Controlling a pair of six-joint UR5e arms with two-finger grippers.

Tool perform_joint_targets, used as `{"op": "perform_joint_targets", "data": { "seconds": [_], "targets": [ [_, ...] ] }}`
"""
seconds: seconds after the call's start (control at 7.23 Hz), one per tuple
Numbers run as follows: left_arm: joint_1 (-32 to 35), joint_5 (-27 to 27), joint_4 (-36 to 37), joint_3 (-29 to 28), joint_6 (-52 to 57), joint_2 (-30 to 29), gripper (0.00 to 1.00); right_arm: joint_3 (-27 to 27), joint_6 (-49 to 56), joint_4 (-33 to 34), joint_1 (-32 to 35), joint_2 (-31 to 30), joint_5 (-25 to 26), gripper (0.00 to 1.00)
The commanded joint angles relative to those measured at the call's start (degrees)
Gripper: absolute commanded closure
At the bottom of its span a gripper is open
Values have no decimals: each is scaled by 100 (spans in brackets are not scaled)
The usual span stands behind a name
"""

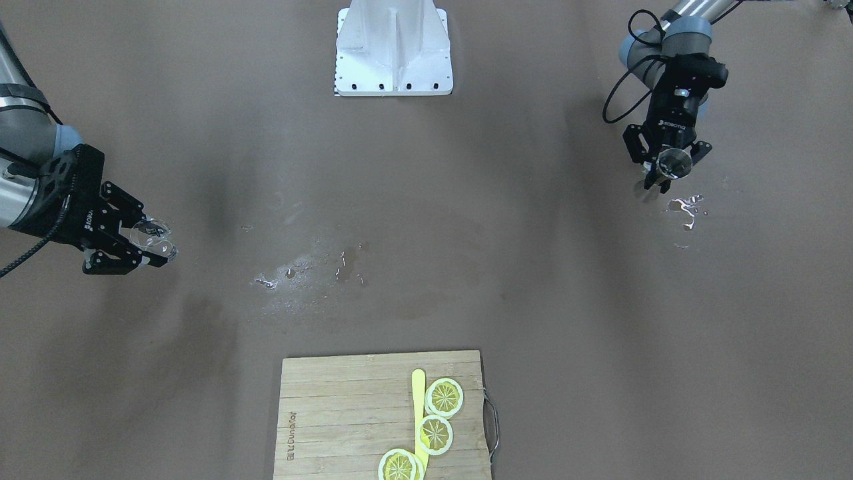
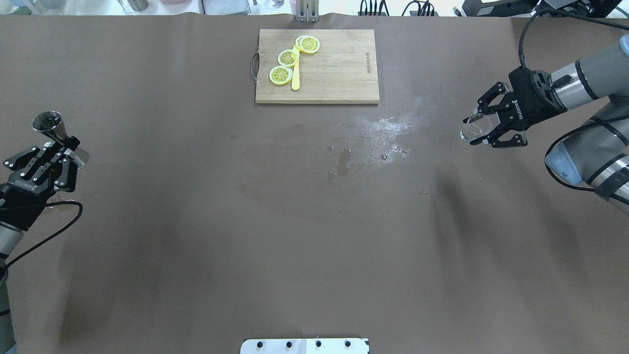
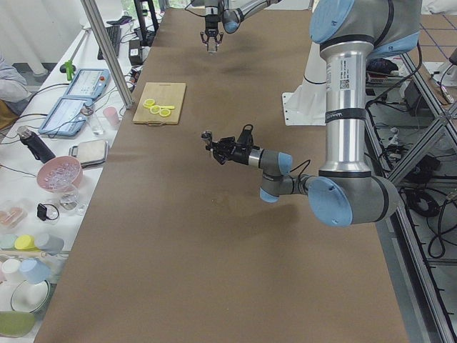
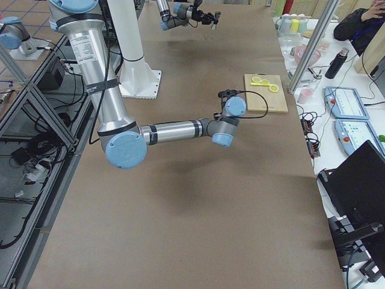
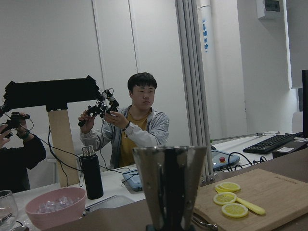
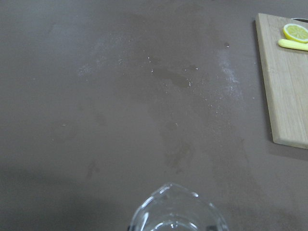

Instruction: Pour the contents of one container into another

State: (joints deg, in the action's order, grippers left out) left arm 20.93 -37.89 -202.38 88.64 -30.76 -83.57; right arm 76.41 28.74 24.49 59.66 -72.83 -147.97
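At the frame's left edge, my left pincer [image 2: 63,150] is clamped on a flared steel jigger [image 2: 47,123], mouth up. Mid-frame, wet streaks [image 2: 381,130] glisten on the matte brown table [image 2: 196,221]. At right, my right pincer [image 2: 486,130] is closed around a smooth clear glass [image 2: 472,129]. The vessels are well apart; pouring is over, I judge. Next, set the glass down.
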Motion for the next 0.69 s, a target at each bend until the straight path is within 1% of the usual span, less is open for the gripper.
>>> {"op": "perform_joint_targets", "data": {
  "seconds": [0.0, 0.14, 0.28, 0.41, 0.55],
  "targets": [
    [-1, 526, 834, 135, -1108, 235, 100, -414, -184, -592, -86, -3, -4, 100],
    [-18, 815, 1466, 171, -1899, 262, 100, -730, -193, -1003, -121, -12, -12, 100],
    [-97, 992, 1586, 163, -2133, 280, 100, -994, -315, -1399, -139, -21, -13, 100],
    [-315, 1421, 1779, 163, -2240, 289, 100, -1284, -334, -1690, -139, -21, -4, 100],
    [-395, 1825, 2537, 163, -3329, 324, 100, -1365, -334, -1771, -139, -21, 5, 100]
  ]
}}
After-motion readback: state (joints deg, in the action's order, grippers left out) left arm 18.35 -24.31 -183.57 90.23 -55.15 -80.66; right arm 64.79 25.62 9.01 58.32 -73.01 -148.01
